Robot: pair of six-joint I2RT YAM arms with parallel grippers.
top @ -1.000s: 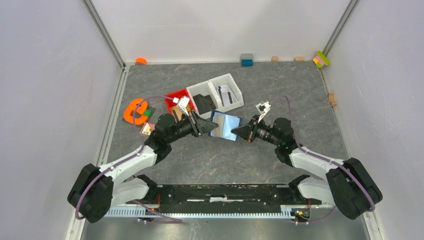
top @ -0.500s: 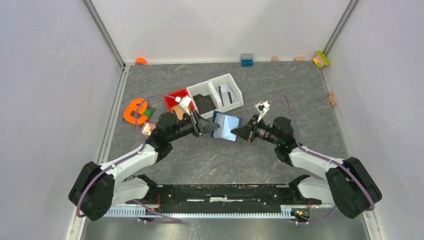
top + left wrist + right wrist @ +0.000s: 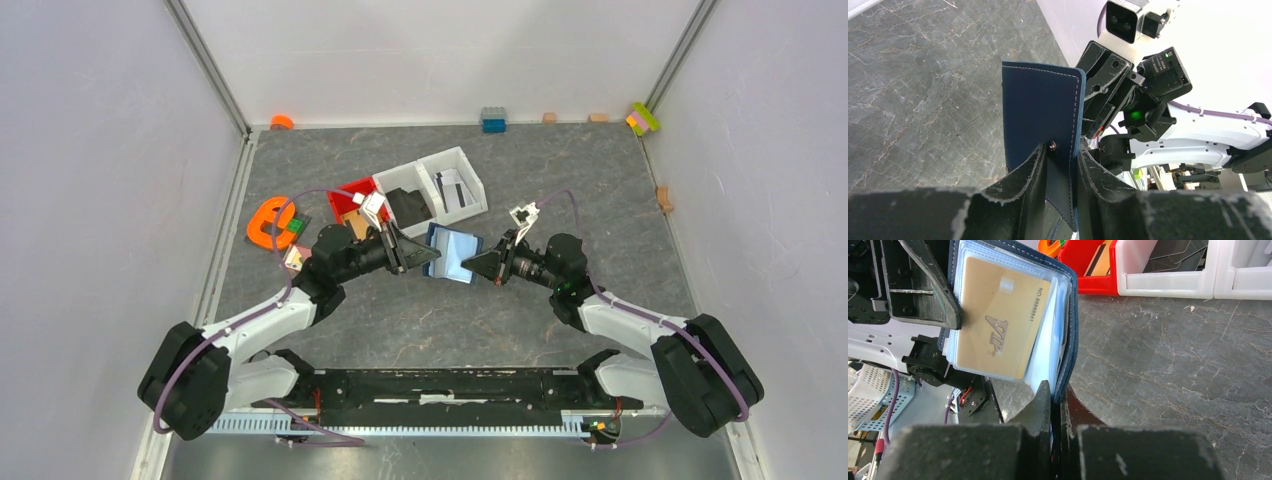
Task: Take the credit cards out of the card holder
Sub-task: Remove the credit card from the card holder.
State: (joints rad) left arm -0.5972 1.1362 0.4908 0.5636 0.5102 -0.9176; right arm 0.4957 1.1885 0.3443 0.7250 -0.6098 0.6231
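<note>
Tabletop: grey, stone-patterned, walled on three sides by pale panels, with my two arms reaching in from the near edge.
White bin: two compartments, sitting towards the far side of the table, just behind the spot where my grippers meet.
Red bin: smaller, touching the white bin's left side.
Left gripper: my fingers are part open around one navy flap of the card holder, near a small metal stud.
Right gripper: my fingers are pressed almost together, with the holder's other cover edge caught between them.
Card holder: held open in the air between my two grippers, above the table and in front of the white bin, its light blue inside facing up.
Gold card: marked VIP, lying in a clear sleeve inside the open holder.
Grey cards: lying in the white bin's right compartment.
</note>
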